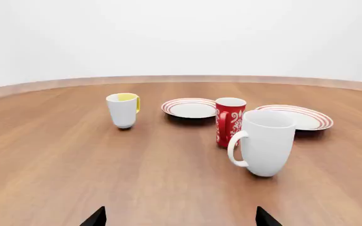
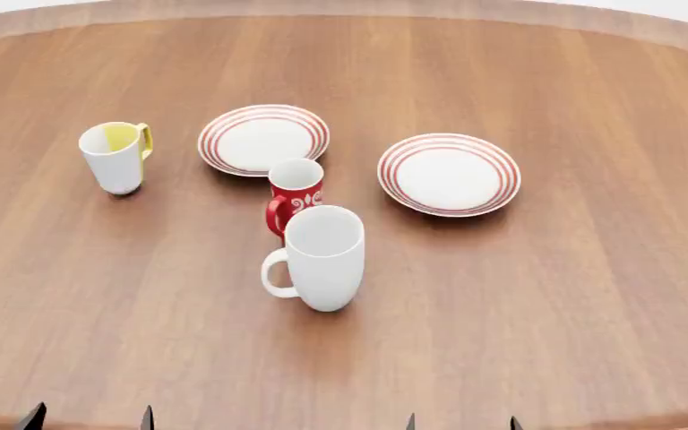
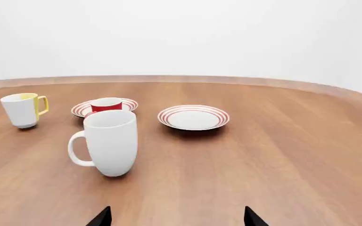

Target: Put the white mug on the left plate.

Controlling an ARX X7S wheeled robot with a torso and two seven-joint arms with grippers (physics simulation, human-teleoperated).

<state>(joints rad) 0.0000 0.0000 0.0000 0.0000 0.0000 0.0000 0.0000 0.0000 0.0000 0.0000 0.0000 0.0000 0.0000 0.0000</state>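
Observation:
The tall white mug (image 2: 323, 258) stands upright on the wooden table, handle toward the left; it also shows in the left wrist view (image 1: 267, 142) and the right wrist view (image 3: 109, 142). The left plate (image 2: 262, 139), white with red rings, lies behind it and slightly to the left; it also shows in the left wrist view (image 1: 190, 108) and partly in the right wrist view (image 3: 80, 109). My left gripper (image 2: 89, 418) and right gripper (image 2: 461, 423) are open and empty at the near table edge, well short of the mug. Only their black fingertips (image 1: 95, 218) (image 3: 250, 217) show.
A red mug with white swirls (image 2: 295, 194) stands right behind the white mug, between it and the left plate. A white mug with yellow inside (image 2: 116, 156) stands at the far left. A second ringed plate (image 2: 448, 174) lies at the right.

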